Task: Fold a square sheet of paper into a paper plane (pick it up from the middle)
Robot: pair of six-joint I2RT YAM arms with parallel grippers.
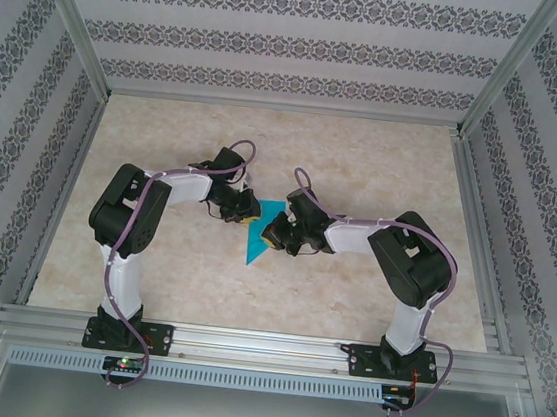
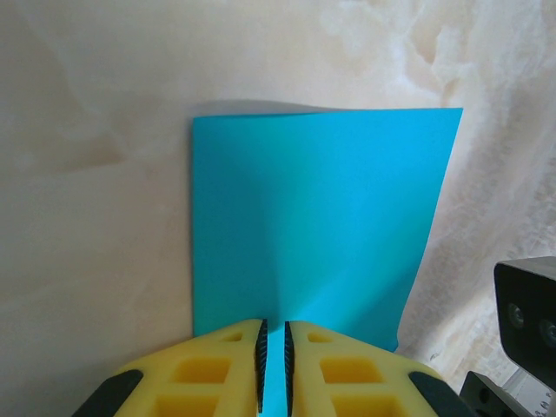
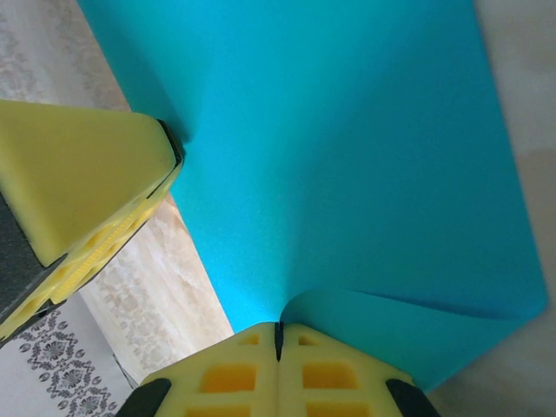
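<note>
The square sheet of paper is teal-blue and lies between my two grippers near the middle of the table, its lower corner pointing toward the near edge. My left gripper is at its far-left edge. In the left wrist view the yellow fingers stand a narrow slit apart, the left gripper over the sheet, and a soft ridge runs up from them. My right gripper is shut on the paper at its near edge, where a flap curls over. The left gripper's finger shows at upper left.
The marble-patterned tabletop is walled by patterned panels at the back and sides. An aluminium rail carrying both arm bases runs along the near edge. The right arm's dark wrist sits close by in the left wrist view.
</note>
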